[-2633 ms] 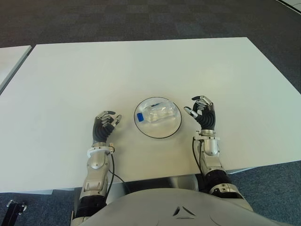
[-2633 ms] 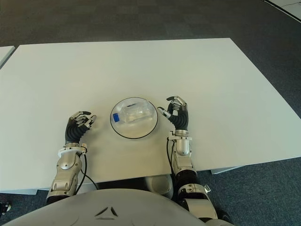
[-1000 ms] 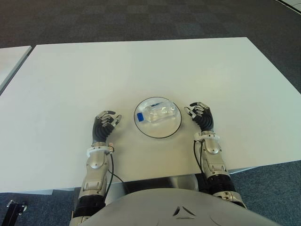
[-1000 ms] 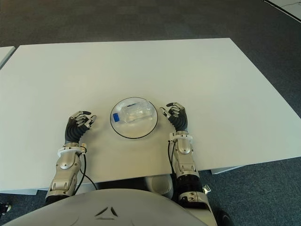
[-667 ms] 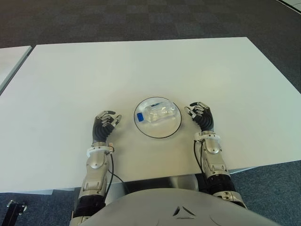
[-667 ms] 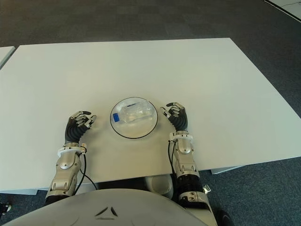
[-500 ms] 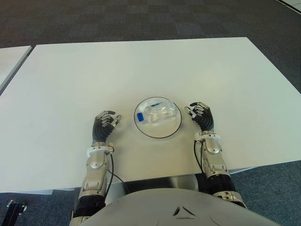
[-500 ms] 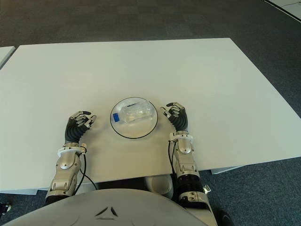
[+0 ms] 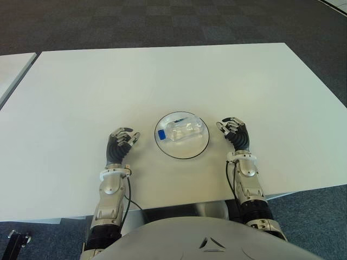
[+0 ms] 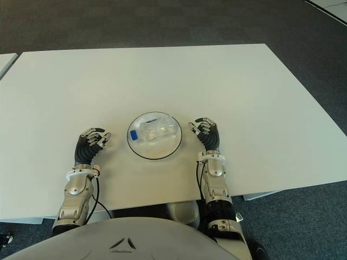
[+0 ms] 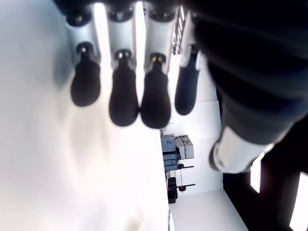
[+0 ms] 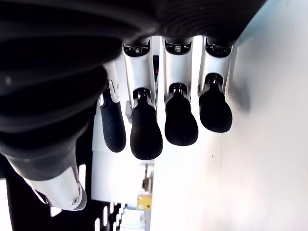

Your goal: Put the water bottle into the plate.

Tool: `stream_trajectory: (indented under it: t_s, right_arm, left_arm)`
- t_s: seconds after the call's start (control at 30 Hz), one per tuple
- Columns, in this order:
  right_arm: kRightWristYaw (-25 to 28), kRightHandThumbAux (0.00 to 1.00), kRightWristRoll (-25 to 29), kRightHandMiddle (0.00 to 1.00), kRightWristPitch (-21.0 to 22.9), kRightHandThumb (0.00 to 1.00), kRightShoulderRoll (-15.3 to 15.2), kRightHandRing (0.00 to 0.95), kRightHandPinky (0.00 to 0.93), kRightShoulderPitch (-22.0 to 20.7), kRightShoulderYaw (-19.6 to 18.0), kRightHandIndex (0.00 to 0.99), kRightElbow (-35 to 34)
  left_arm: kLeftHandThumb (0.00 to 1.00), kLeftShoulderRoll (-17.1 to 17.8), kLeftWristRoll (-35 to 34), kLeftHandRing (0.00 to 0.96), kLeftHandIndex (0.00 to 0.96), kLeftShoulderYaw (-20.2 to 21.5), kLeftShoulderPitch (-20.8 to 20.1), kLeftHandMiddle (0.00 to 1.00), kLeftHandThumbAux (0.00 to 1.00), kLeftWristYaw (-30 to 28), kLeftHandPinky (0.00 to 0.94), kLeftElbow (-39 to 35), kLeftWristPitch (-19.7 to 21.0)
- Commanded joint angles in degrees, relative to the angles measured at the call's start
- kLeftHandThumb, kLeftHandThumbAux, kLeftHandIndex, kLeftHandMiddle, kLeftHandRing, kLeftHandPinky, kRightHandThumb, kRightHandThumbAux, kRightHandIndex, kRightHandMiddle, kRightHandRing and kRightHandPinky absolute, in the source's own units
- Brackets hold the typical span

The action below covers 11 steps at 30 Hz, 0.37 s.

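A clear water bottle (image 9: 181, 130) with a blue cap lies on its side in the round black-rimmed plate (image 9: 187, 156) at the middle of the white table (image 9: 162, 76). My right hand (image 9: 234, 131) is just to the right of the plate, apart from it, its fingers (image 12: 144, 130) loosely curled and holding nothing. To the plate's left is my left hand (image 9: 122, 141), its fingers (image 11: 122, 98) relaxed and empty too.
The table's front edge (image 9: 179, 203) runs just under my forearms. A second white table's corner (image 9: 13, 67) shows at the far left. Dark carpet (image 9: 162, 21) lies beyond the table.
My right hand has lowered from its raised pose beside the plate and drifted slightly right. The bottle, the plate and my left hand have stayed put.
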Motion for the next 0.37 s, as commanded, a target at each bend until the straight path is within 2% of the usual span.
stream_trajectory:
  t_s: [0.03,0.37]
  right_arm:
    - [-0.48,0.728,0.53,0.76,3.64,0.703,0.05,0.746,0.725,1.54,-0.36,0.439,2.39]
    - [-0.37,0.727,0.79,0.752,2.87,0.704,-0.17,0.739,0.728,1.3,-0.4,0.439,3.08]
  left_arm:
    - [0.707,0.03,-0.18,0.693,0.438,0.17,0.52,0.715,0.712,-0.43,0.68,0.93,-0.17]
    - [0.706,0.07,0.42,0.7,0.439,-0.06,0.44,0.72,0.712,-0.17,0.689,1.02,-0.15]
